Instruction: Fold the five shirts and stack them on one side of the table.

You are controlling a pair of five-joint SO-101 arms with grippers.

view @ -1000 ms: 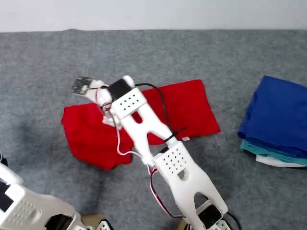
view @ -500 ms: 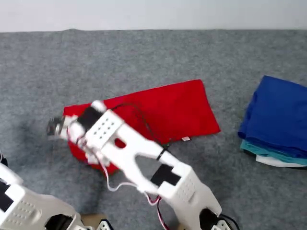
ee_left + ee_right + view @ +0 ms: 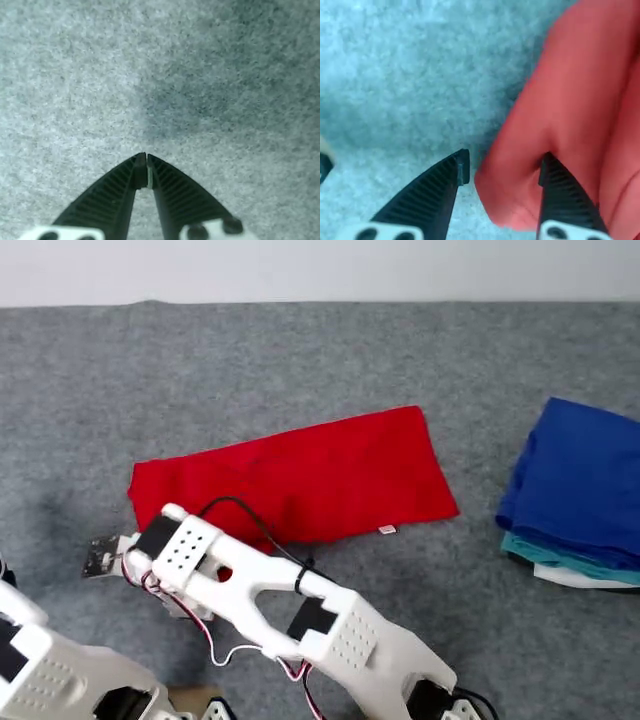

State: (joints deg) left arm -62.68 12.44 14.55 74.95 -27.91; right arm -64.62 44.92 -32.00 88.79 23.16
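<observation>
A red shirt point(image 3: 330, 475) lies as a long strip across the middle of the grey table. My right arm stretches over its near-left corner, where the right gripper point(image 3: 105, 558) sits just off the shirt's left end. In the right wrist view that gripper point(image 3: 505, 165) is open, and a rounded edge of the red shirt point(image 3: 580, 100) lies between its fingers. My left gripper point(image 3: 146, 167) is shut on nothing over bare grey carpet. The left arm's body point(image 3: 50, 670) shows at the near-left corner.
A stack of folded shirts sits at the right edge: blue point(image 3: 580, 480) on top, then teal point(image 3: 560, 555), with white point(image 3: 575, 578) underneath. A pale wall runs along the far edge of the grey carpet point(image 3: 300, 350).
My right arm has swung from the far side of the shirt's left end toward the near-left, and its gripper now sits low beside the shirt's near-left corner. The left arm has not moved.
</observation>
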